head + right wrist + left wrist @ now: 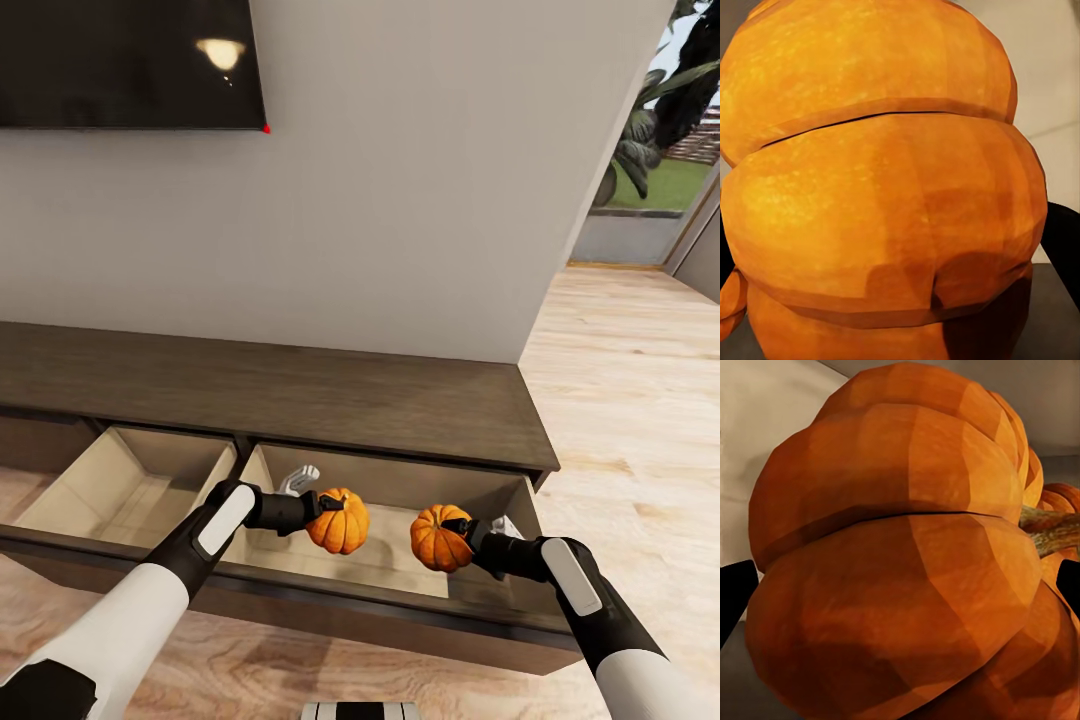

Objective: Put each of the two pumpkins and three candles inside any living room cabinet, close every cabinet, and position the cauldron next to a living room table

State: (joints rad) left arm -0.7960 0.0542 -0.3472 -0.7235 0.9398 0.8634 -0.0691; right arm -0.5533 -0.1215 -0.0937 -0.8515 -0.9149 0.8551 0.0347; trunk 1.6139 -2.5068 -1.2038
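Pumpkins, one per pincer, held over the open right-hand drawer (pixel 400 560) of the cabinet (pixel 300 385), evidently for dropping inside. Left gripper (pixel 325 507) closed on the left pumpkin (pixel 340 522), near the drawer's left wall; right gripper (pixel 462 535) closed on the right pumpkin (pixel 440 538), toward its right wall. Each pumpkin jammed between the fingers, stems not turned toward one another. Neither yet released.

Matt ribbed-skinned pumpkins (pixel 340 522), a dark wood-grain cabinet (pixel 300 385), and a pale wood-plank floor (pixel 630 380).
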